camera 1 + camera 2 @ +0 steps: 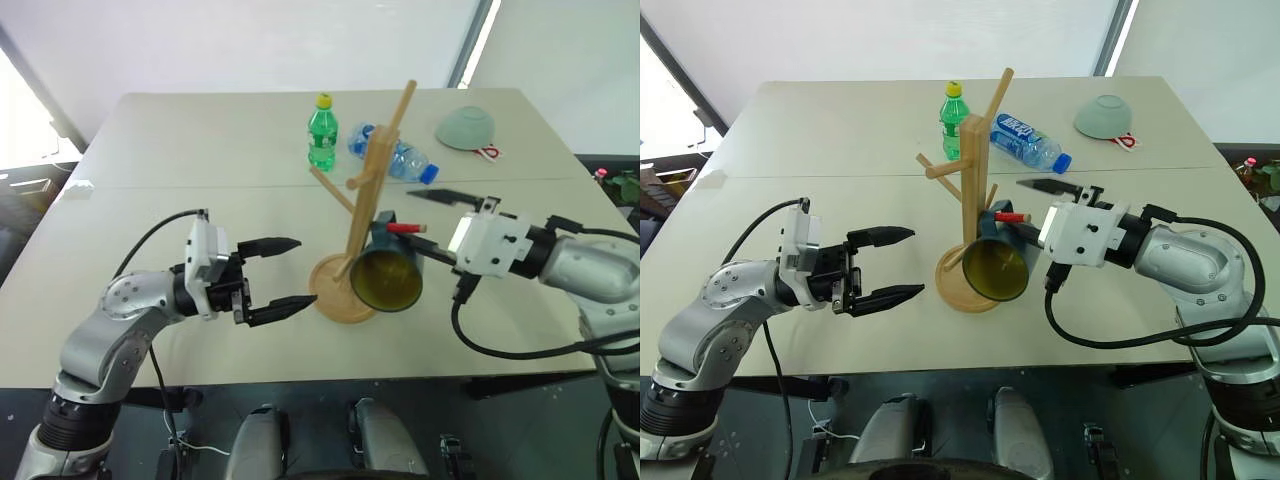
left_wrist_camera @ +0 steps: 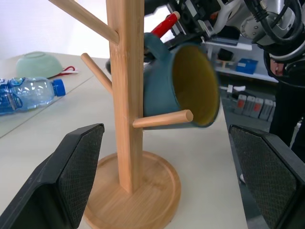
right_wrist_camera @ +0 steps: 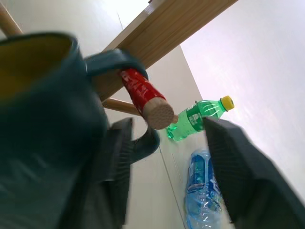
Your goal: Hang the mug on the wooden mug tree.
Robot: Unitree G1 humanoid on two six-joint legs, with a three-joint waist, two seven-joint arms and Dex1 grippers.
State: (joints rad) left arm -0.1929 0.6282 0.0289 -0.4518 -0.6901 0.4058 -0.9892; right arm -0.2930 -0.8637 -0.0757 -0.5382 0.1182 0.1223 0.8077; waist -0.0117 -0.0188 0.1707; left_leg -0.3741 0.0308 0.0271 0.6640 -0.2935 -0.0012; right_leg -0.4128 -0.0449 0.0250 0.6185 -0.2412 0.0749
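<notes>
Mug (image 1: 388, 277) hangs by its handle on the red-tipped peg (image 1: 405, 228) of the wooden mug tree (image 1: 362, 215), mouth facing you, above the disc base. Right claw (image 1: 432, 222) stands apart, one finger close beside the handle; left claw (image 1: 278, 277) spread wide, empty, just beside the base. Risk: pull the right claw out crooked and you'd likely snag the handle, drag the mug off or tip the tree. Count on the worktop (image 1: 180, 140): one mug, one tree, one green bottle (image 1: 322, 132), one clear bottle (image 1: 395, 155), one pale bowl (image 1: 467, 127).
</notes>
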